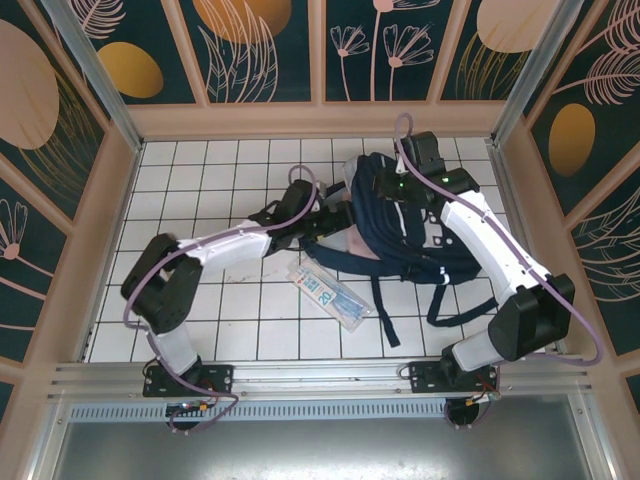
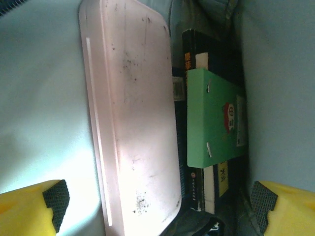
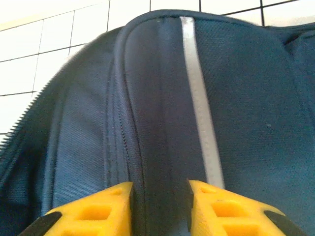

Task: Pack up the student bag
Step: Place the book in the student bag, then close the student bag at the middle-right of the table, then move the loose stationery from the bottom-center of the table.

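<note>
Student bag (image 1: 420, 250) is lying right of centre on the tiled table (image 1: 200, 180), its mouth facing the left arm. Starting at the left, the left gripper (image 2: 160, 204) is hovering at that mouth with its jaws spread wide and nothing between them. Inside, a pink case (image 2: 133, 113) is lying against the lining, with a dark book (image 2: 189, 54) and a green notebook (image 2: 214, 118) just beside it to the right. Those look packed, so the loading step seems to be underway. On the tiles just in front of the bag, a clear packet (image 1: 330, 293) is waiting. Farther right, the right gripper (image 3: 160, 206) is straddling a fabric ridge beside the white stripe (image 3: 199, 98); I cannot tell whether it is clamping.
</note>
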